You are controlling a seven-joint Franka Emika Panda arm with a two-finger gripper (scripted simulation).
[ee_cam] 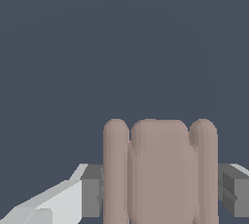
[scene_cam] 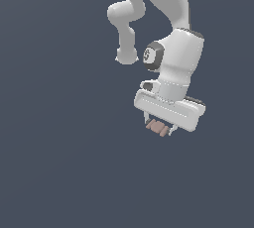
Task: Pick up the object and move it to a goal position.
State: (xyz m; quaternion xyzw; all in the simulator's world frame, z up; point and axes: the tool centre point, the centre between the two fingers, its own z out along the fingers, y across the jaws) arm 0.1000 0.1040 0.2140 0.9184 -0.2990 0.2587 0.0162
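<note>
— Exterior view, left to right: what's logged?

— Plain dark grey backdrop through the left half. My white arm (scene_cam: 168, 33) enters at 12 o'clock and bends down toward centre-right. My hand (scene_cam: 158, 127) hangs below it, pointing to 6 o'clock.

— The object?

— The pinkish-brown block (scene_cam: 158, 128) sits between my fingertips, directly under the palm, pinched from both sides.

— Wrist view?

— Left grey finger pad (ee_cam: 91, 196) touching the block (ee_cam: 159, 169), ribbed face toward camera, then the right pad (ee_cam: 232, 189) against its other edge. No surface discernible beneath.
</note>
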